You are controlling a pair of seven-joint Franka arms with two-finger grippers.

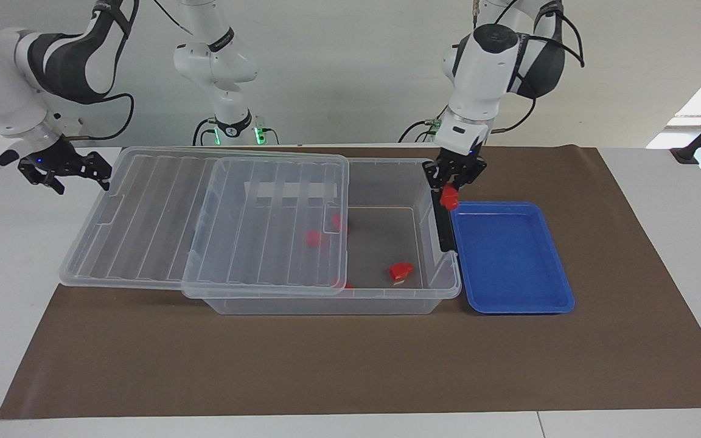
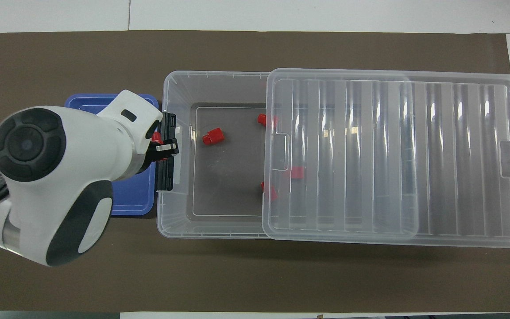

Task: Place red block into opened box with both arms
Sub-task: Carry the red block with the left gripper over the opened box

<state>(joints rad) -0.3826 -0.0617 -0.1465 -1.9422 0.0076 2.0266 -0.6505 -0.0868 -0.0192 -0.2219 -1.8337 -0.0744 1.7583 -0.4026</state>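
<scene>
Fingers: left gripper (image 1: 453, 184) clamped on the tiny bright red plastic block (image 1: 448, 197), raised over the black latch (image 1: 443, 224) for release into the large clear plastic storage box (image 1: 387, 301). Right gripper (image 1: 64, 172) spread wide beside the slid-aside ribbed clear lid (image 1: 204, 222), moving.

red block (image 1: 449, 198): tiny, bright red, airborne over black latch | box (image 1: 387, 301): clear, lid slid half off
</scene>
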